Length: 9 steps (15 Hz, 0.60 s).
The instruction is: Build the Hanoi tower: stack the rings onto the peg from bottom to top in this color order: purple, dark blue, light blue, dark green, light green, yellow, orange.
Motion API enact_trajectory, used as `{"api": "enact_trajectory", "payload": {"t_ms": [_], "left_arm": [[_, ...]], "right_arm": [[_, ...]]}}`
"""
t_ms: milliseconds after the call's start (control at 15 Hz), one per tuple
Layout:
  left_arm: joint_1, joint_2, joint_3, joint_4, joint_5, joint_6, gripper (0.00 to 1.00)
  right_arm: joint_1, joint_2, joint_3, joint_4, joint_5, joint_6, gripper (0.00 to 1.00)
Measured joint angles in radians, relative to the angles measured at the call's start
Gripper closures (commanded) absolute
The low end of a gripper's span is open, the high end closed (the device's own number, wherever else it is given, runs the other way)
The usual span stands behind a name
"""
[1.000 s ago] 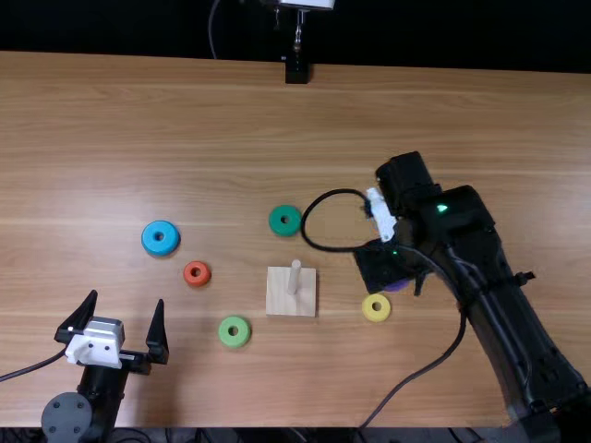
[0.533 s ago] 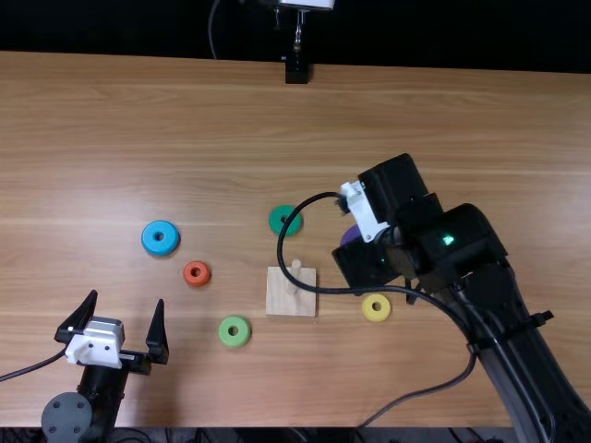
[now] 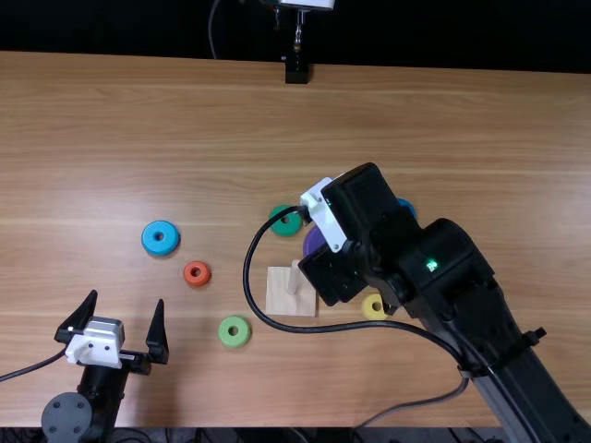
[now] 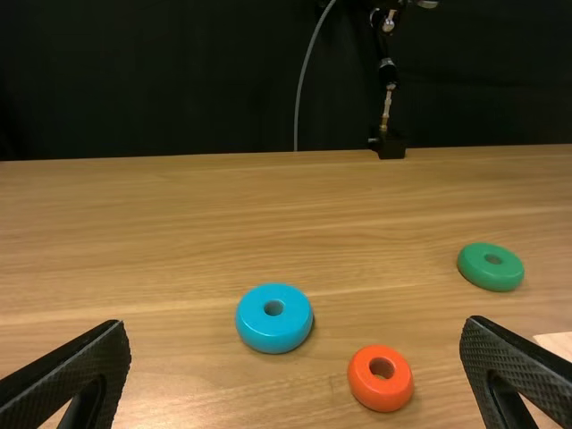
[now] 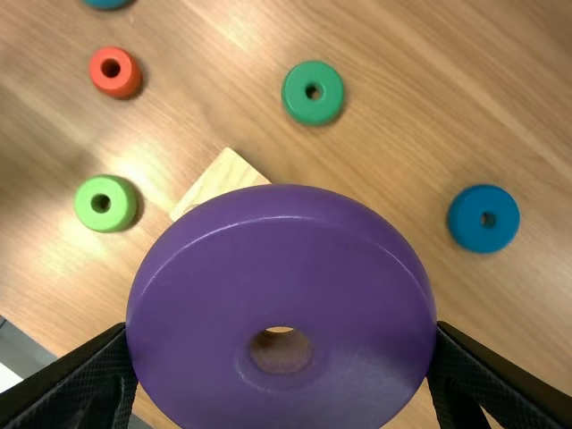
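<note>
My right gripper (image 3: 323,263) is beside the wooden peg base (image 3: 279,293), its fingers mostly hidden by the arm. Part of the purple ring (image 3: 313,240) shows there. In the right wrist view, my right gripper (image 5: 281,344) is shut on the purple ring (image 5: 281,241), which hides most of the base (image 5: 220,179). The bare peg (image 3: 294,277) stands upright. My left gripper (image 3: 118,323) stands open at the lower left; in the left wrist view my left gripper (image 4: 297,366) has nothing between its fingers. The dark blue ring (image 5: 483,218) lies flat, partly behind the right arm in the top view.
Light blue (image 3: 161,238), orange (image 3: 197,273), light green (image 3: 235,331) and dark green (image 3: 285,221) rings lie around the base on its left and far sides. The yellow ring (image 3: 374,307) is partly under the right arm. A black cable loops across the base's near side.
The right gripper has moved left with the purple ring, from near the yellow ring to beside the peg base. The dark blue ring has come into sight. The left arm has kept still.
</note>
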Motion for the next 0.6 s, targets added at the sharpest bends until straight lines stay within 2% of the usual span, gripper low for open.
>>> {"api": "enact_trajectory", "payload": {"t_ms": [600], "left_arm": [[0.000,0.000,0.000,0.000,0.000,0.000,0.00]], "right_arm": [[0.027,0.078,0.022,0.008,-0.015,-0.002,1.00]]}}
